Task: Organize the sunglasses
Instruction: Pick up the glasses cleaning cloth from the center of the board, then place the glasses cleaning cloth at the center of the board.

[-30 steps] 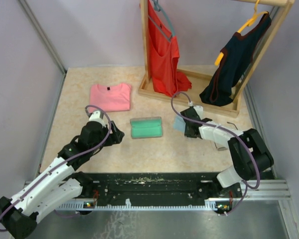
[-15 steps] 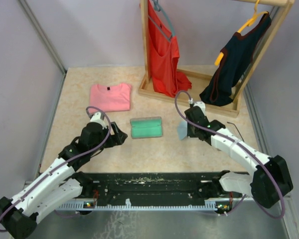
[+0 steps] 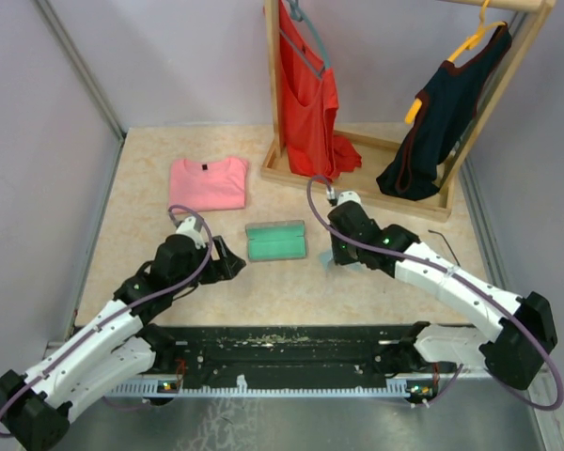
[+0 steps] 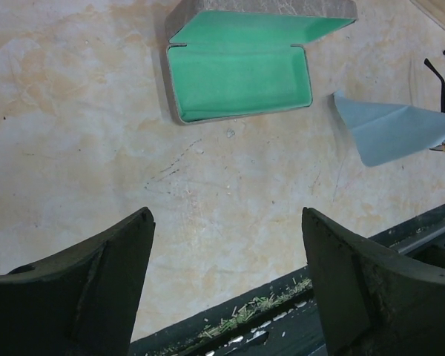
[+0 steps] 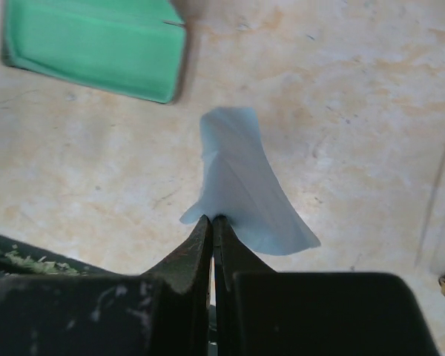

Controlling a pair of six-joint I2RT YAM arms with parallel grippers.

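Sunglasses (image 4: 442, 95) — thin dark wire; right end effector (image 5: 211, 219) clamps limp blue cloth (image 5: 241, 185), left end effector (image 4: 226, 226) gapes, empty.

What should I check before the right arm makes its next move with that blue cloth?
1. Grip: right gripper jaws shut on an edge of the cloth: ok.
2. Case open, green lining up, nothing inside: ok.
3. Left gripper jaws open, holding nothing, short of the case: ok.
4. Sunglasses in the case: not ok; they lie on the table beyond the cloth.
5. Cloth's hanging end lifted off the table: cannot tell.
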